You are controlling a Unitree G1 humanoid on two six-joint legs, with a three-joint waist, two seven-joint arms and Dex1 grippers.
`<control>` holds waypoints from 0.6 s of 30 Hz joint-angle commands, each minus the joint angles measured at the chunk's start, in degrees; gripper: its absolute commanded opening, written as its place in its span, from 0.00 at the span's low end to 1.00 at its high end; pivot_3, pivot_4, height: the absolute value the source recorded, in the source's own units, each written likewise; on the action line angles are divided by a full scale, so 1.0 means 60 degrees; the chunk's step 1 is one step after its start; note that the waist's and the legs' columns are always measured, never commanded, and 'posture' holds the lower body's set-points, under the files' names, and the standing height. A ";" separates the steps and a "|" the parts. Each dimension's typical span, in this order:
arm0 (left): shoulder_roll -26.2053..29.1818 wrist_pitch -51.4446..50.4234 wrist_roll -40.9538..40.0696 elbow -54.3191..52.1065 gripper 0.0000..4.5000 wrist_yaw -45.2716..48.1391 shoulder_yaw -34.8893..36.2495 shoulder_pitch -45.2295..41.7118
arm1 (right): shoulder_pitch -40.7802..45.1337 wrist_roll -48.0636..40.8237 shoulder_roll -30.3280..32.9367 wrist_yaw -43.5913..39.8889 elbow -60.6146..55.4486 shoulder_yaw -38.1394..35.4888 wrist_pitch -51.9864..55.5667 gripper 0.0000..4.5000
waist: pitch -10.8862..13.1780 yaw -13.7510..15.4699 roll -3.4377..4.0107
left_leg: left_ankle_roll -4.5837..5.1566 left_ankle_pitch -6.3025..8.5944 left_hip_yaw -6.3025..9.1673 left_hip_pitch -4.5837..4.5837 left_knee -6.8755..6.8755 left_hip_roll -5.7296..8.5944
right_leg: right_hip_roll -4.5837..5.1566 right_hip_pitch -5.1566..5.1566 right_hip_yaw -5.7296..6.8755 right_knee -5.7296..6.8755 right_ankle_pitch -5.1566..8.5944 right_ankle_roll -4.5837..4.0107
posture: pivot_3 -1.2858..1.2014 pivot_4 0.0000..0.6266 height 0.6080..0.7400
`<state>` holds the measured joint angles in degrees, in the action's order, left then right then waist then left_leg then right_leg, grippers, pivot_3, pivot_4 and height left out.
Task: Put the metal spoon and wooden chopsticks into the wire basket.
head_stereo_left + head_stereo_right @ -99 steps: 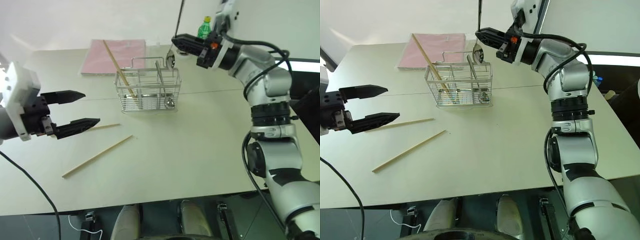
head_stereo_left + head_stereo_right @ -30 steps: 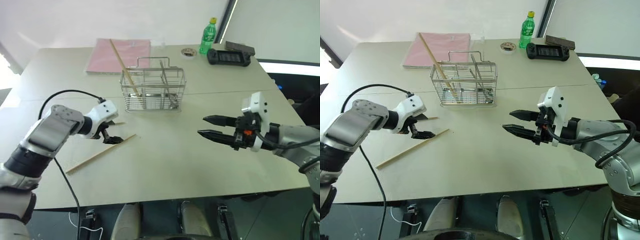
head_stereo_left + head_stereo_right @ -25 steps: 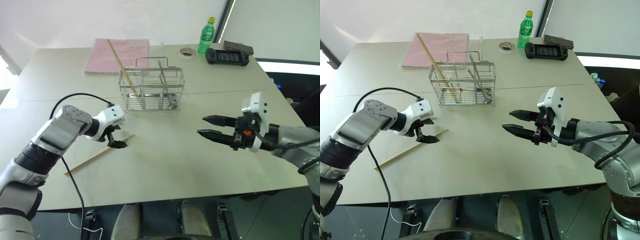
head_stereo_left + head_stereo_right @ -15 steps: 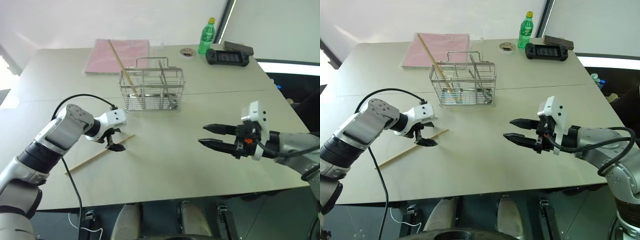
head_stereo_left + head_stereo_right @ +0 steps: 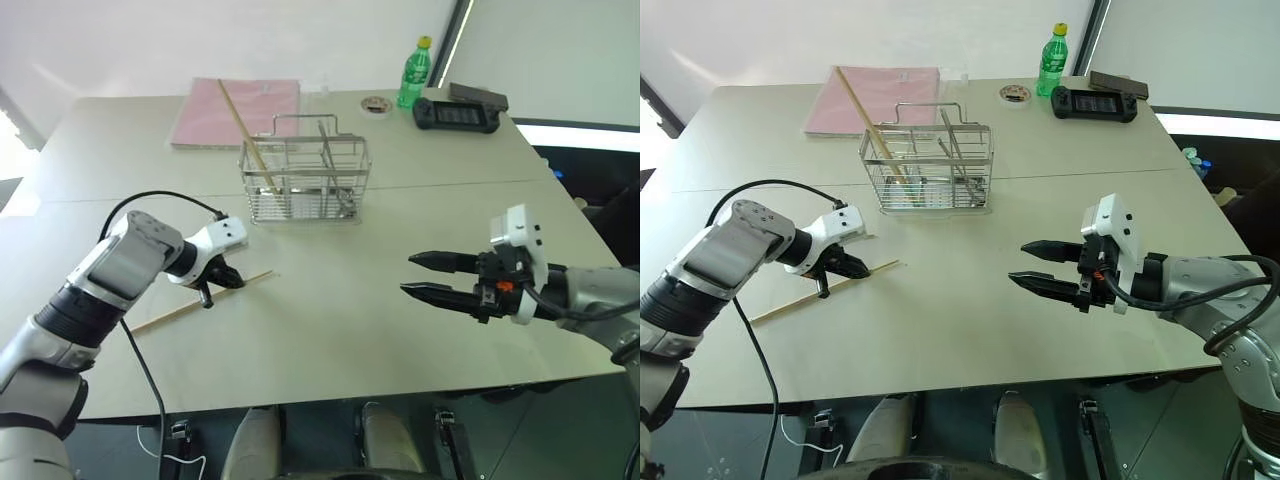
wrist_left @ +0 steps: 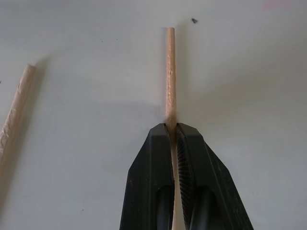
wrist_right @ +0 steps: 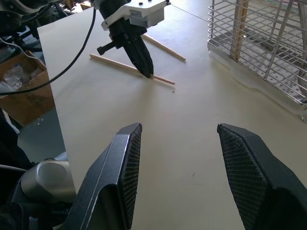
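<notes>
My left gripper is down at the table and shut on one wooden chopstick near its far end; in the left wrist view the stick runs out between the closed fingertips. A second chopstick lies on the table close beside it. The wire basket stands behind, with a third chopstick leaning out of its left compartment and the metal spoon's thin handle in its right part. My right gripper hovers open over the table's right side, holding nothing.
A pink folder lies behind the basket. A green bottle, a tape roll and a black controller sit at the back right. A black cable loops over my left arm.
My left gripper's fingers have closed onto the chopstick they stood over. The right gripper has stayed open in about the same place.
</notes>
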<state>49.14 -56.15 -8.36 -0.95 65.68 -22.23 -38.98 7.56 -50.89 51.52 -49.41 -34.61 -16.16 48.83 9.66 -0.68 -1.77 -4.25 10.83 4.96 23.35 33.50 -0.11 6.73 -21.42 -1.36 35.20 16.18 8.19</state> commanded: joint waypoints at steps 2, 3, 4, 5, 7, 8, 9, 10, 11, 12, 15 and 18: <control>-0.0558 -0.0903 -0.0712 0.0309 0.00 -0.1428 0.2644 -0.0285 | 0.0012 -0.0099 0.0116 -0.0091 -0.0119 -0.0235 -0.0236 0.57 | 0.0004 0.0005 -0.0007 | 0.0001 0.0001 0.0008 0.0005 0.0011 0.0000 | 0.0000 0.0002 0.0007 0.0001 -0.0007 0.0013 | 0.52 0.24 0.86; -0.0734 -0.0848 -0.0914 0.0365 0.00 -0.1786 0.3376 -0.0328 | -0.0002 -0.0104 0.0122 -0.0092 -0.0124 -0.0240 -0.0242 0.57 | 0.0004 0.0001 -0.0008 | 0.0003 0.0002 0.0010 0.0008 0.0017 0.0000 | 0.0000 0.0001 0.0009 0.0003 -0.0007 0.0017 | 0.52 0.24 0.86; -0.0907 -0.0712 -0.1115 0.0336 0.00 -0.2116 0.4064 -0.0358 | -0.0027 -0.0109 0.0130 -0.0102 -0.0127 -0.0253 -0.0251 0.57 | 0.0005 0.0001 -0.0009 | 0.0009 0.0005 0.0012 0.0008 0.0024 0.0000 | 0.0000 0.0004 0.0010 0.0003 -0.0009 0.0021 | 0.52 0.24 0.86; -0.1072 -0.0671 -0.1340 0.0237 0.00 -0.2402 0.4690 -0.0405 | -0.0061 -0.0117 0.0141 -0.0122 -0.0130 -0.0280 -0.0258 0.57 | 0.0006 -0.0001 -0.0011 | 0.0011 0.0006 0.0013 0.0008 0.0027 0.0000 | 0.0000 0.0004 0.0013 0.0003 -0.0009 0.0022 | 0.52 0.24 0.86; -0.1327 -0.1660 -0.2213 -0.0189 0.00 -0.2790 0.6391 -0.0780 | -0.0083 -0.0103 0.0158 -0.0144 -0.0125 -0.0276 -0.0267 0.57 | 0.0008 -0.0002 -0.0014 | 0.0011 0.0007 0.0016 0.0008 0.0031 0.0000 | 0.0000 0.0007 0.0015 0.0006 -0.0012 0.0028 | 0.52 0.24 0.86; -0.1406 -0.2232 -0.2655 -0.0474 0.00 -0.2899 0.7097 -0.0930 | -0.0095 -0.0083 0.0162 -0.0164 -0.0107 -0.0272 -0.0285 0.57 | 0.0008 -0.0004 -0.0014 | 0.0011 0.0007 0.0018 0.0008 0.0032 0.0000 | -0.0001 0.0007 0.0019 0.0007 -0.0013 0.0030 | 0.52 0.24 0.86; -0.1462 -0.2760 -0.3054 -0.0748 0.00 -0.2988 0.7664 -0.1040 | -0.0105 -0.0062 0.0166 -0.0182 -0.0085 -0.0268 -0.0303 0.57 | 0.0011 -0.0011 -0.0018 | 0.0011 0.0007 0.0018 0.0008 0.0034 0.0000 | 0.0000 0.0010 0.0020 0.0006 -0.0013 0.0031 | 0.52 0.24 0.86; -0.1522 -0.3144 -0.3441 -0.1056 0.00 -0.3094 0.8214 -0.1125 | -0.0095 -0.0033 0.0162 -0.0183 -0.0051 -0.0255 -0.0327 0.57 | 0.0011 -0.0016 -0.0019 | 0.0011 0.0008 0.0019 0.0008 0.0036 0.0000 | 0.0000 0.0011 0.0020 0.0006 -0.0013 0.0036 | 0.52 0.24 0.86; -0.1571 -0.3406 -0.3755 -0.1299 0.00 -0.3206 0.8641 -0.1198 | -0.0071 -0.0010 0.0154 -0.0166 -0.0025 -0.0233 -0.0343 0.57 | 0.0010 -0.0017 -0.0017 | 0.0011 0.0008 0.0018 0.0006 0.0036 0.0000 | 0.0000 0.0014 0.0021 0.0006 -0.0013 0.0039 | 0.52 0.24 0.86; -0.1675 -0.3445 -0.3995 -0.1547 0.00 -0.3377 0.8997 -0.1263 | -0.0051 0.0002 0.0144 -0.0151 0.0002 -0.0220 -0.0357 0.57 | 0.0010 -0.0018 -0.0017 | 0.0012 0.0009 0.0017 0.0003 0.0038 0.0001 | 0.0000 0.0017 0.0020 0.0006 -0.0012 0.0042 | 0.52 0.24 0.86; -0.2470 -0.2506 -0.4205 -0.1723 0.00 -0.4528 0.9610 -0.2010 | 0.0061 -0.0094 0.0076 -0.0077 0.0040 -0.0144 -0.0309 0.57 | 0.0010 0.0030 -0.0018 | 0.0011 0.0010 0.0021 -0.0003 0.0047 0.0001 | 0.0000 0.0031 0.0026 0.0008 -0.0014 0.0044 | 0.52 0.24 0.86; -0.3485 -0.0636 -0.3764 -0.1145 0.00 -0.5825 0.9370 -0.2905 | 0.0200 -0.0097 0.0048 -0.0057 0.0081 -0.0011 -0.0316 0.57 | 0.0014 0.0179 -0.0034 | 0.0009 0.0010 0.0030 -0.0002 0.0082 0.0001 | 0.0000 0.0058 0.0039 -0.0001 -0.0021 0.0045 | 0.52 0.24 0.86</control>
<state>28.96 -66.30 -32.07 -8.37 34.42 34.48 -53.86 7.51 -50.85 51.73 -49.81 -33.60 -15.93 47.83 9.74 0.39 -1.98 -4.20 10.89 5.13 23.34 34.04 -0.10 6.73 -21.03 -1.13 35.17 16.04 8.47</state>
